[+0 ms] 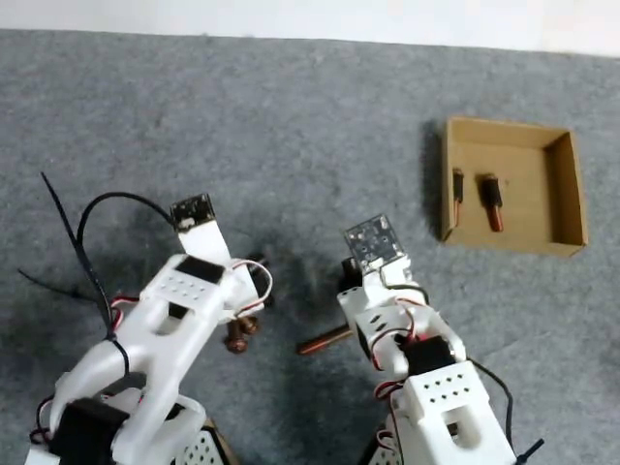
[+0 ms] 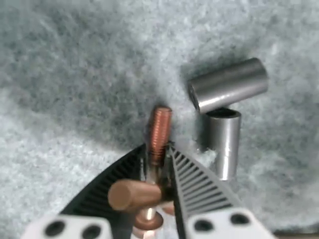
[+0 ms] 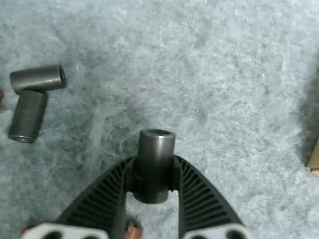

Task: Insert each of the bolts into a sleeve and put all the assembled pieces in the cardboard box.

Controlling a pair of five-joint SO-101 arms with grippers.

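My left gripper (image 2: pixel 158 148) is shut on a copper bolt (image 2: pixel 160 130), threaded end pointing out past the fingertips. Just beyond it, two grey sleeves (image 2: pixel 228 85) (image 2: pixel 224 143) lie touching on the mat. Another copper bolt (image 2: pixel 130 194) lies crosswise under the jaws. My right gripper (image 3: pixel 154 167) is shut on a dark sleeve (image 3: pixel 156 162), open end facing out; the same two loose sleeves (image 3: pixel 37 78) (image 3: pixel 27 115) lie off to its side. In the high view both arms sit low in the middle, with the cardboard box (image 1: pixel 564 189) at the far right.
Two assembled pieces (image 1: pixel 458 189) (image 1: pixel 493 203) lie in the box. A loose copper bolt (image 1: pixel 324 341) rests on the grey mat between the arms, and more bolts (image 1: pixel 238 333) lie by the left arm. Black cables loop at the left.
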